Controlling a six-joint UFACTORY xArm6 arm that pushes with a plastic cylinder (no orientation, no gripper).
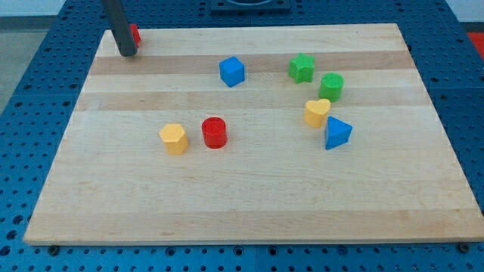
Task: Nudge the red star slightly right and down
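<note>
Red star (pixel 134 34) mostly hidden just behind my tip (pixel 127 54), touching its right side; end effector a bare rod, holding nothing.

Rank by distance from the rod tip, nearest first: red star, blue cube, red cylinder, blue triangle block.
Measured from my tip at the view's top left:
1. red star, touching the rod, mostly hidden behind it
2. blue cube, top centre
3. red cylinder, centre, lower
4. blue triangle block, far right
</note>
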